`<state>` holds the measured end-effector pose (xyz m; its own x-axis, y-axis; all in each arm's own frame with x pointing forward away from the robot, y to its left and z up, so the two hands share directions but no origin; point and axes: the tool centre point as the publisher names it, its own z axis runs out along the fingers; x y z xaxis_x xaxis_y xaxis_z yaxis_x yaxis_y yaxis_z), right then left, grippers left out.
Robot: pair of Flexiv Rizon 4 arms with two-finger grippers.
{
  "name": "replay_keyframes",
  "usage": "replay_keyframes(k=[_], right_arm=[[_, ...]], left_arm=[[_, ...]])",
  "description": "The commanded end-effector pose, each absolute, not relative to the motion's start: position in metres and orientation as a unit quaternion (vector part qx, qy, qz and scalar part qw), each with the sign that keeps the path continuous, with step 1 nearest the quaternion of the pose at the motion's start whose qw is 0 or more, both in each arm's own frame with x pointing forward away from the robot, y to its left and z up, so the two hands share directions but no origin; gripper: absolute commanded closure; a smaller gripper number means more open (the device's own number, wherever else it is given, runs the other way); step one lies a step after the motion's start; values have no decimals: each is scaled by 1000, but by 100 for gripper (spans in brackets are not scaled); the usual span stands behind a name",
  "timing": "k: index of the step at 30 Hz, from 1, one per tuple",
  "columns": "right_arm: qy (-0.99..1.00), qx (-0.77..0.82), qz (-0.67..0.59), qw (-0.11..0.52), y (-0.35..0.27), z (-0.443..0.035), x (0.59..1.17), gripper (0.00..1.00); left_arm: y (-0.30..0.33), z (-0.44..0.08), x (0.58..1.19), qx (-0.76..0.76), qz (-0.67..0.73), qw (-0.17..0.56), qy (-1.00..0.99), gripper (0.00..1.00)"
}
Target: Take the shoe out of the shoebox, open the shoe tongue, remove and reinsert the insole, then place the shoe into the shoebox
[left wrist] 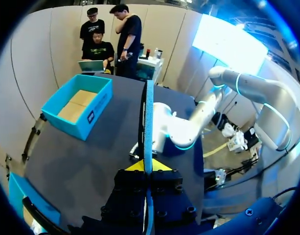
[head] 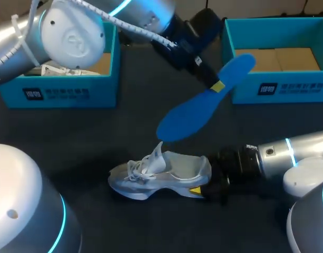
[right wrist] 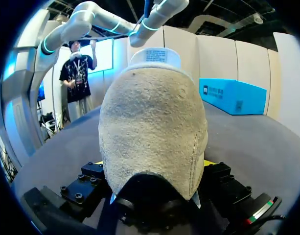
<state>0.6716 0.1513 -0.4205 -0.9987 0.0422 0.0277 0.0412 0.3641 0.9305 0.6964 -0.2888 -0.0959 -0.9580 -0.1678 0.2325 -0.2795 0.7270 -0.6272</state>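
The left fingers (head: 217, 86) grip the blue insole (head: 193, 113), the right fingers (head: 196, 190) the shoe (head: 161, 176). The 11 o'clock shoebox (head: 66, 94) holds a white item (head: 58, 70).

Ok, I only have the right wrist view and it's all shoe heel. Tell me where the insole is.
Observer: The blue insole is out of the shoe, held in the air above it by the left gripper.
Operator: Give me the grip on it.
Observer: In the left wrist view it stands edge-on, pinched between both yellow tips.
Operator: Now say which box is free.
Observer: In the head view the right shoebox shows only its bare cardboard bottom. The left shoebox has something white inside, and the left arm partly hides it.
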Motion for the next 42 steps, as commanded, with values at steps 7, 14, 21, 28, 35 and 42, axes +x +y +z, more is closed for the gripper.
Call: replay_keyframes(k=[7,14,21,28,35,42], right_arm=[[827,26,562,1,152,-420,671,100],[827,26,562,1,152,-420,671,100],[827,26,562,1,152,-420,671,100],[827,26,562,1,152,-420,671,100],[827,26,562,1,152,-420,671,100],[827,26,562,1,152,-420,671,100]], left_arm=[[-281,-94,696,115,362,103,-919,100],[-249,-46,681,141,425,103,-888,100],[-221,-9,662,136,490,116,-853,100],[-202,29,643,126,545,182,-809,100],[-202,33,643,125,547,185,-807,100],[-202,33,643,125,547,185,-807,100]])
